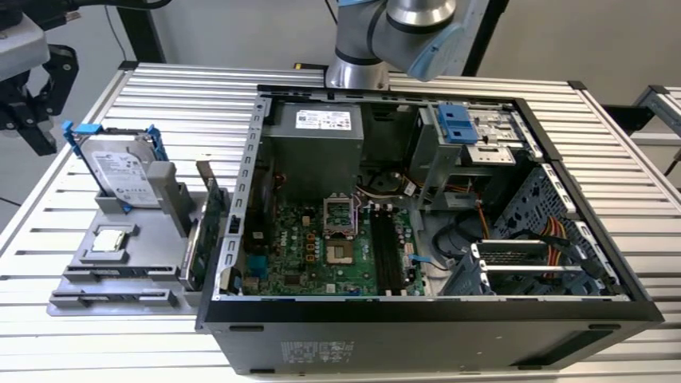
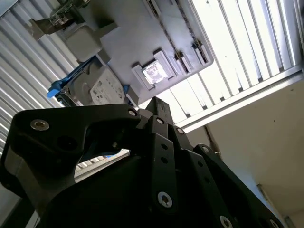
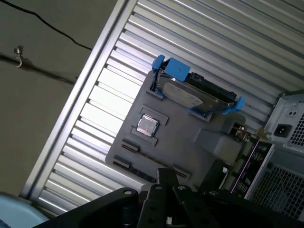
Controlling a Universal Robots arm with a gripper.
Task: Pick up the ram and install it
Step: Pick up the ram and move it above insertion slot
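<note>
One black gripper [image 1: 37, 112], ribbed metal table [image 1: 623, 211]

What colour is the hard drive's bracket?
The bracket is blue; best seen in the first wrist view.

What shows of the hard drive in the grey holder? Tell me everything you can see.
The hard drive is a flat, silver, metal-looking box with a white label across its broad face. A blue plastic-looking frame grips its ends. It stands on edge, leaning back, slotted into the grey holder, which is all that touches it. The holder lies on the slatted metal table, at the exterior view's left of the open computer case.
</note>
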